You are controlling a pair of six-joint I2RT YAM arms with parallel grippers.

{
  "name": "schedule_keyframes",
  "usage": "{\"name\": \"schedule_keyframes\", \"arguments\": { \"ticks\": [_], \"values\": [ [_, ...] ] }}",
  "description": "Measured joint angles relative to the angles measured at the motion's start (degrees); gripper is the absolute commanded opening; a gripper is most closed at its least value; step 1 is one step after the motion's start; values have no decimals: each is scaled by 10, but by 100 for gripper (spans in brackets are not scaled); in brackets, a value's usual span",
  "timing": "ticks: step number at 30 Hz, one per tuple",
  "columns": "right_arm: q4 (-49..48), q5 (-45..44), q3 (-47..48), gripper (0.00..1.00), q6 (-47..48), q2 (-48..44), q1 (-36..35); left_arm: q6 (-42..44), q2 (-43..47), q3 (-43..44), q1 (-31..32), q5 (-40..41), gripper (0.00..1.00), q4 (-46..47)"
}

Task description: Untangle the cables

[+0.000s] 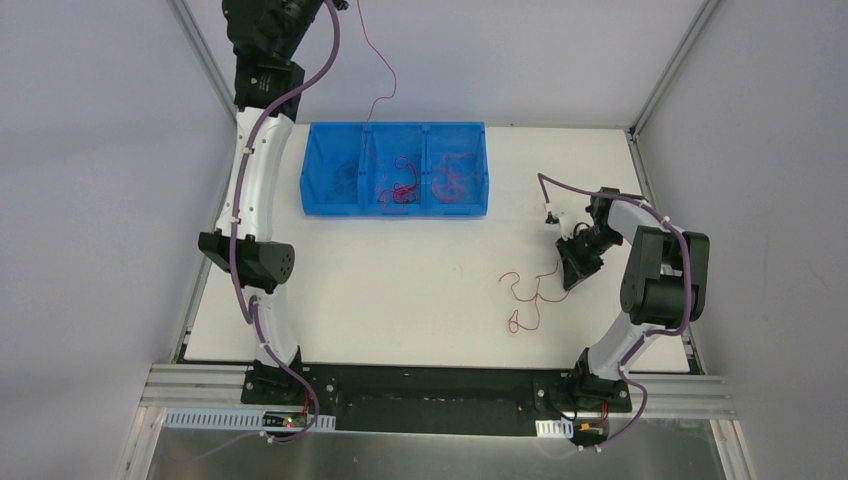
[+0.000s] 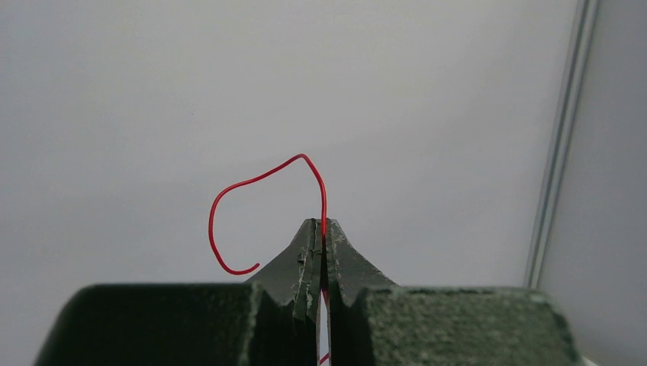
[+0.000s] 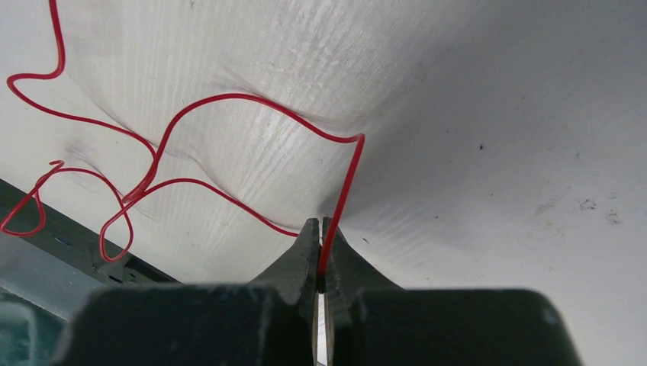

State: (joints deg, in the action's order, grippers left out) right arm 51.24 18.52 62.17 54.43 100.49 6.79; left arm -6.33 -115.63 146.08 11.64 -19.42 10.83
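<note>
Left gripper (image 2: 321, 225), at 11 o'clock: jaws pinched on a hair-fine curly red cable (image 2: 325, 202) hanging into the blue plastic three-bay bin (image 1: 395, 127), lower end possibly snagged. Right gripper (image 3: 320, 223) clamps a second red cable (image 3: 345, 191) on the white table (image 1: 400, 290), 4 o'clock. I'd raise slowly, stopping if neighbours lift.

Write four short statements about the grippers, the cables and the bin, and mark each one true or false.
1. The left gripper is shut on a raised red cable. True.
2. The right gripper is open and holds nothing. False: it is shut on a looped red cable that trails over the table.
3. The blue bin has three compartments. True.
4. The bin stands at the table's near edge, between the arm bases. False: it stands toward the far edge.
</note>
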Motion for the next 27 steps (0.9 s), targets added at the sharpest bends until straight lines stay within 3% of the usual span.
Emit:
{"name": "schedule_keyframes", "arguments": {
  "ticks": [15,17,22,27],
  "values": [
    [1,1,0,0,-9,16,0,12,-25,-9,0,42,0,33],
    [1,3,0,0,-11,16,0,-8,-3,-61,0,28,0,35],
    [1,5,0,0,-15,17,0,-63,83,-289,1,-14,0,44],
    [1,5,0,0,-15,17,0,-80,104,-421,4,-39,0,39]
  ]
}}
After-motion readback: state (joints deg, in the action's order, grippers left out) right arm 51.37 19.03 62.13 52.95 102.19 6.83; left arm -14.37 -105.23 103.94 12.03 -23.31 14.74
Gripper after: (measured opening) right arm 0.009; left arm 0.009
